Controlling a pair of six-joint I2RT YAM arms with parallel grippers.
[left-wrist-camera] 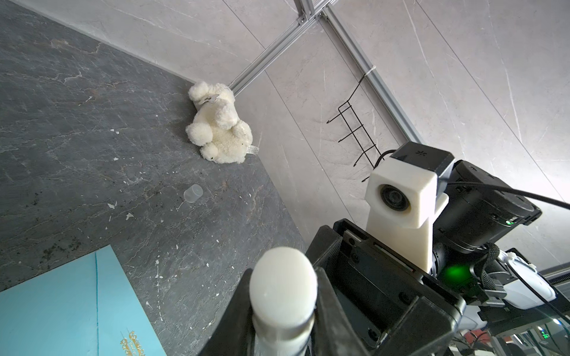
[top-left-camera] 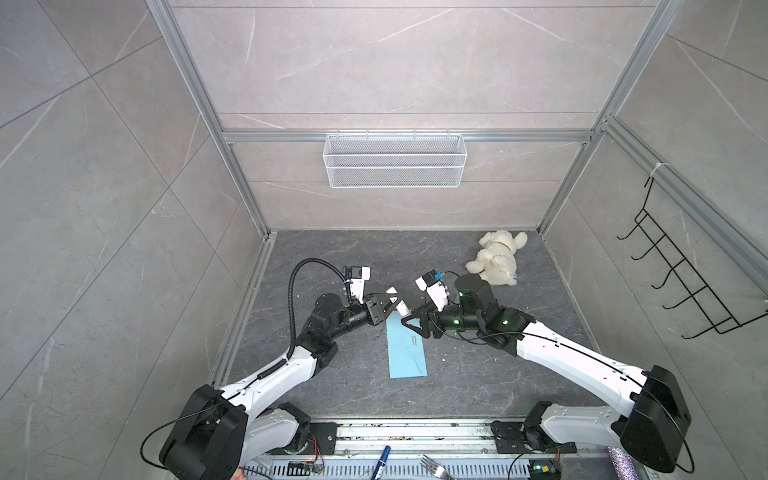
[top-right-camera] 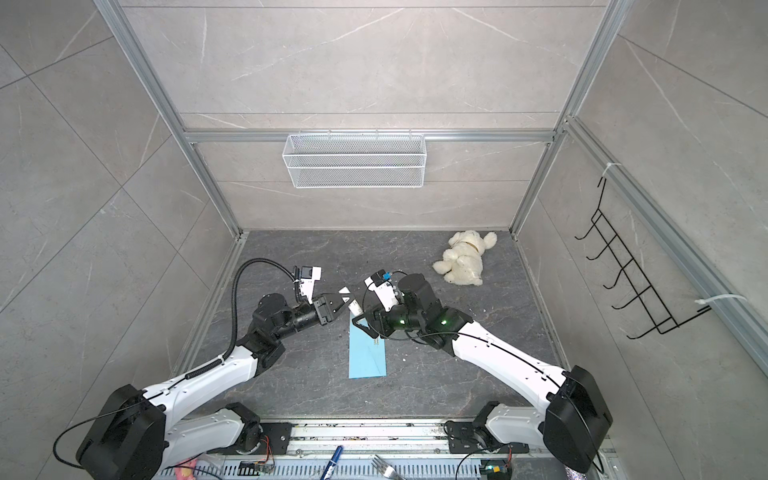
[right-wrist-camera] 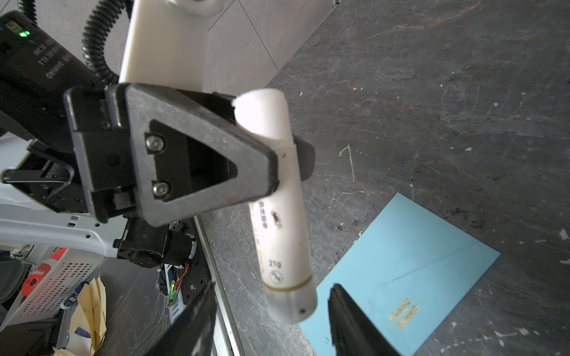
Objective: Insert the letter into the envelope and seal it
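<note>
In both top views the left pincer (top-left-camera: 392, 300) (top-right-camera: 344, 301) is clamped on a white glue stick (top-left-camera: 401, 308) (top-right-camera: 355, 308) above the dark counter (top-left-camera: 498, 374). The right pincer (top-left-camera: 409, 319) (top-right-camera: 360, 322) meets it at the stick's lower end. The light blue envelope (top-left-camera: 406, 353) (top-right-camera: 368, 357) lies flat on the counter, its far end beneath the two pincers.

In the left wrist view, the stick's rounded end (left-wrist-camera: 282, 277) sits gripped in the left pincer (left-wrist-camera: 282, 308). The envelope (left-wrist-camera: 61, 302) lies beneath it, gold print showing. A plush toy (left-wrist-camera: 219, 126) and a small clear cap (left-wrist-camera: 193, 193) lie well beyond.

In the right wrist view, the left pincer (right-wrist-camera: 285, 160) grips the stick (right-wrist-camera: 277, 222) nearer its upper end. The right pincer (right-wrist-camera: 274, 296) has its fingers (right-wrist-camera: 191, 323) spread either side of the stick's base, with gaps. The envelope (right-wrist-camera: 416, 271) lies flat just beyond.
</note>
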